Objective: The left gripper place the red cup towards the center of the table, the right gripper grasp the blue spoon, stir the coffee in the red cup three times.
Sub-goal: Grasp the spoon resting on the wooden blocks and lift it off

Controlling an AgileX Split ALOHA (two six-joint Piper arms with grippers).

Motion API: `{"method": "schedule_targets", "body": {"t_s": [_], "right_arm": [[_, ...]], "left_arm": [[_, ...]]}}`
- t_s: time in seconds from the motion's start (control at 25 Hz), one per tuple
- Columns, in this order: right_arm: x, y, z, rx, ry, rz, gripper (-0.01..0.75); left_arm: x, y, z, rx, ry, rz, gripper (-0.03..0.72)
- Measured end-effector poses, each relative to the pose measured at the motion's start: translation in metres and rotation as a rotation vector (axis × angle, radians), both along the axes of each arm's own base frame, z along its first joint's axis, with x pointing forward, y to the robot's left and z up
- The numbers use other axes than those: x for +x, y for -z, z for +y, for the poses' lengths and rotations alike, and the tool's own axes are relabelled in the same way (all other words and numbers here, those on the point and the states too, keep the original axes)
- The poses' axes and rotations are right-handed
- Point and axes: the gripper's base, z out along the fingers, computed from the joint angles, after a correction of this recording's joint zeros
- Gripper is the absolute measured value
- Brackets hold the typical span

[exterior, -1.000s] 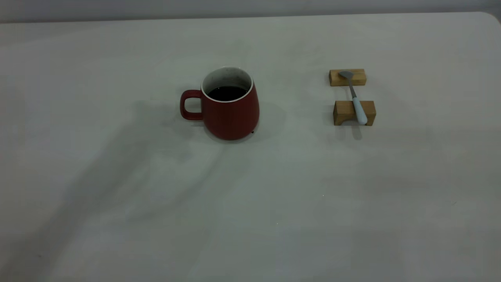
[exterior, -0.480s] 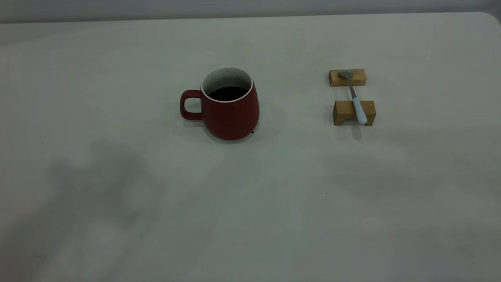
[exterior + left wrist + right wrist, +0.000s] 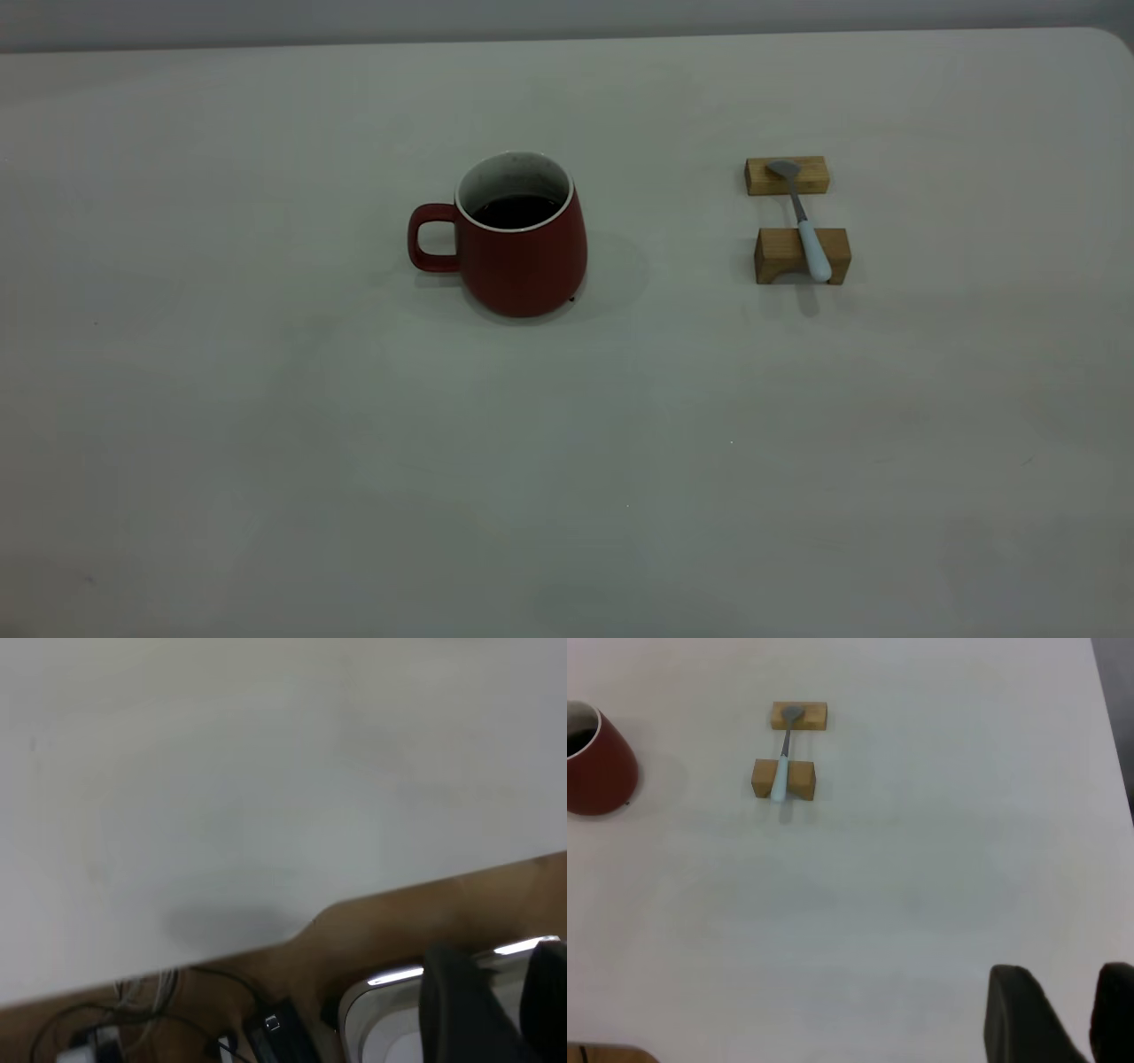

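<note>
The red cup (image 3: 523,257) stands upright near the middle of the table (image 3: 567,461), handle pointing left, with dark coffee (image 3: 516,211) inside. To its right the blue spoon (image 3: 802,221) lies across two wooden blocks, bowl on the far one. Neither gripper appears in the exterior view. My left gripper (image 3: 523,992) hangs beyond the table's edge, partly open. My right gripper (image 3: 1091,1010) hovers over bare table, partly open and holding nothing, well away from the spoon (image 3: 782,762) and the cup (image 3: 598,762).
The far block (image 3: 787,175) and near block (image 3: 802,255) carry the spoon. The left wrist view shows the table edge (image 3: 266,943), a brown floor with cables (image 3: 177,1019) and a pale metal-rimmed object (image 3: 390,1019) below. The table's right edge (image 3: 1109,726) lies near the right arm.
A dark arm shadow on the left of the table slid toward the front-left corner and is gone now. Cup, spoon and blocks have not moved.
</note>
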Motion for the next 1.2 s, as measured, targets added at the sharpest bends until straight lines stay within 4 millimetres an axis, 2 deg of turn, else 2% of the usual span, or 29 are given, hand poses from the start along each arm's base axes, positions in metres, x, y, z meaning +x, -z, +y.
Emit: {"method": "schedule_targets", "body": {"t_s": [0.12, 0.32, 0.64, 1.2], "right_arm": [[0.000, 0.000, 0.000, 0.000, 0.000, 0.000, 0.237], [0.000, 0.000, 0.000, 0.000, 0.000, 0.000, 0.237], [0.000, 0.000, 0.000, 0.000, 0.000, 0.000, 0.237], [0.000, 0.000, 0.000, 0.000, 0.000, 0.000, 0.237]], "left_arm": [[-0.026, 0.020, 0.005, -0.001, -0.052, -0.105, 0.248], [-0.054, 0.036, 0.009, -0.006, -0.081, -0.272, 0.248], [-0.080, 0.047, 0.015, -0.011, -0.140, -0.391, 0.248], [-0.084, 0.054, 0.015, -0.016, -0.131, -0.380, 0.247]]}}
